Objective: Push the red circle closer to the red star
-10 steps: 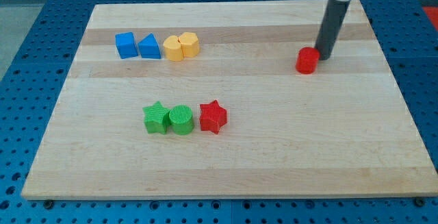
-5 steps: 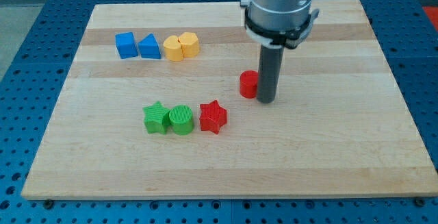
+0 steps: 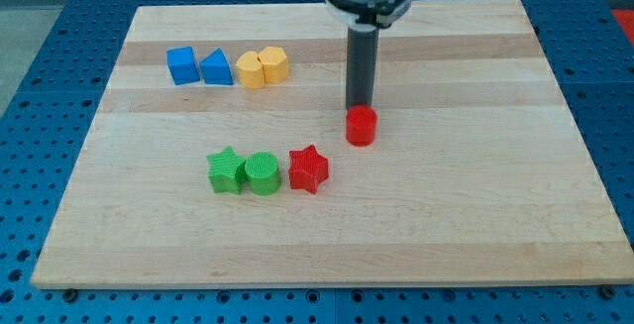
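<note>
The red circle (image 3: 362, 126) sits near the middle of the wooden board. The red star (image 3: 308, 169) lies below and to the left of it, a short gap apart. My tip (image 3: 358, 107) stands just above the red circle, at its top edge, touching or nearly touching it. The dark rod rises from there to the arm's grey end at the view's top.
A green circle (image 3: 264, 173) and a green star (image 3: 227, 170) sit in a row left of the red star. At the upper left stand a blue square (image 3: 181, 65), a blue triangle (image 3: 216, 67) and two yellow blocks (image 3: 264, 66). The board (image 3: 555, 215) ends at a blue perforated table.
The red circle was pushed left and down from the board's right side to near the middle. My tip then moved from the circle's right side to its top edge.
</note>
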